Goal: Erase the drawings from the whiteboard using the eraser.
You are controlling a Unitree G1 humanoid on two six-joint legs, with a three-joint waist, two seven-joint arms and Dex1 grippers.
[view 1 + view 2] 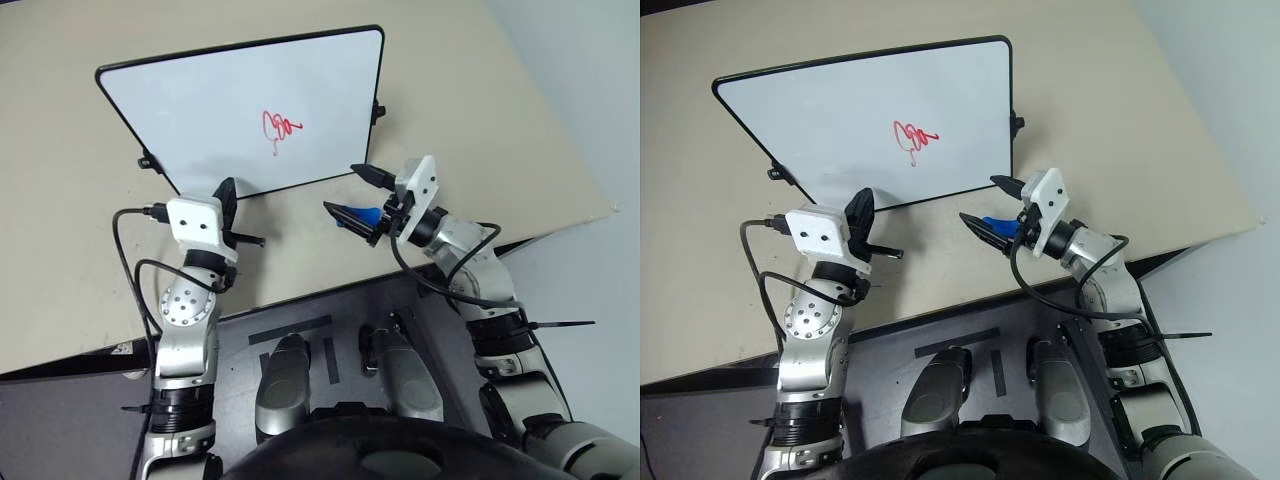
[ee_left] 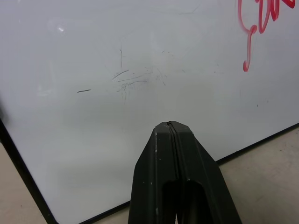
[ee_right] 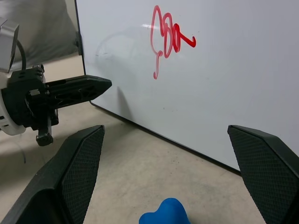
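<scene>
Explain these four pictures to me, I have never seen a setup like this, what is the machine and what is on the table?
This is a humanoid robot with two arms. Two pictures look down from its head; two come from wrist cameras. On the beige table stands a whiteboard bearing a red scribble. The left end effector is shut and empty, at the board's near edge. The right end effector is open beside the board's near corner, with a blue eraser between its fingers, not clamped. The scribble is not yet erased.
</scene>
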